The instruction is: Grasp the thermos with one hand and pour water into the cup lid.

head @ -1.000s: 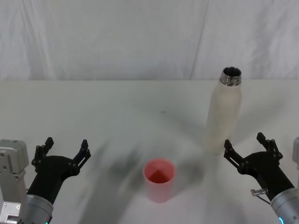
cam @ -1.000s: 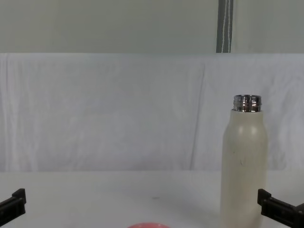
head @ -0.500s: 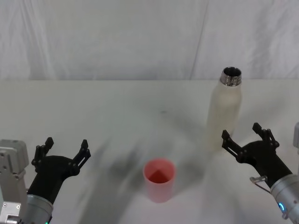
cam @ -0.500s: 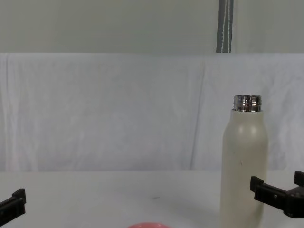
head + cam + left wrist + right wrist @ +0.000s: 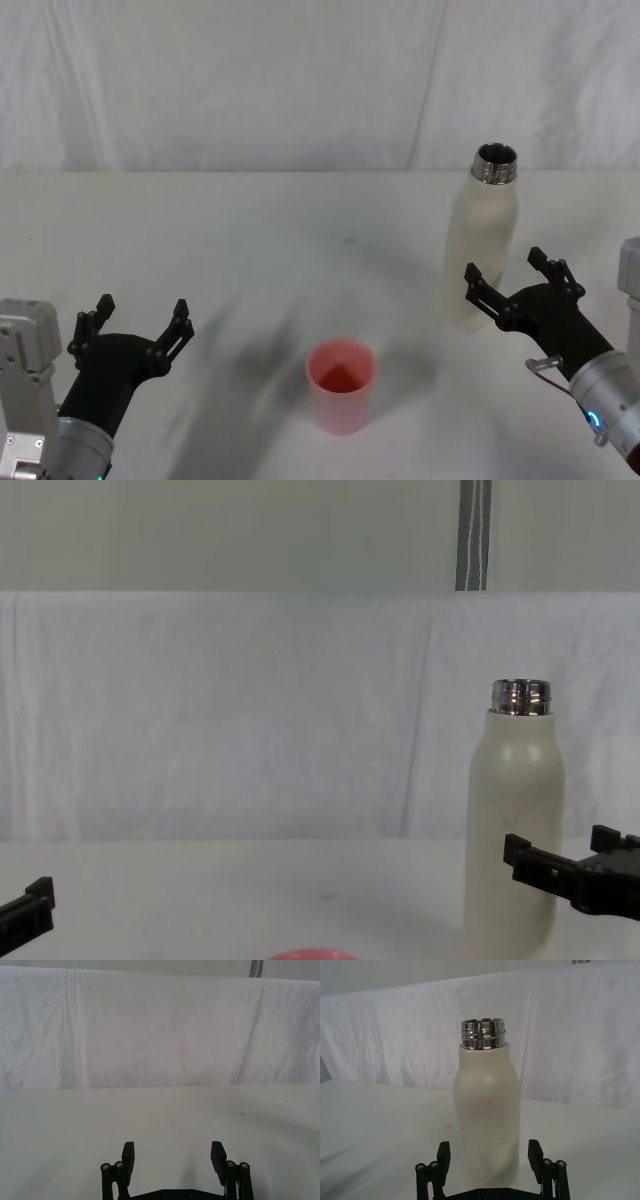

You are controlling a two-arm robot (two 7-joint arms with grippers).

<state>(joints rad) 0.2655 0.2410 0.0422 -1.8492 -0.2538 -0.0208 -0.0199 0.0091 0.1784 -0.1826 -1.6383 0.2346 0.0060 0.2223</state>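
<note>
Now the right hand [image 5: 511, 278] is reaching, wide open, around the tall cream-white steel-necked thermos [image 5: 482, 240]; next it needs squeezing. Left hand [image 5: 138, 319] is waiting open.

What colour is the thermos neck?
Shiny silver steel, above the cream-white thermos body; clearest in the right wrist view.

in the chest view the picture's lower edge cuts the pink cup lid [image 5: 299, 954] to its rim, and the left claw [image 5: 22, 921] to one finger. the right claw [image 5: 512, 290] covers the thermos [image 5: 480, 245] near its base.
</note>
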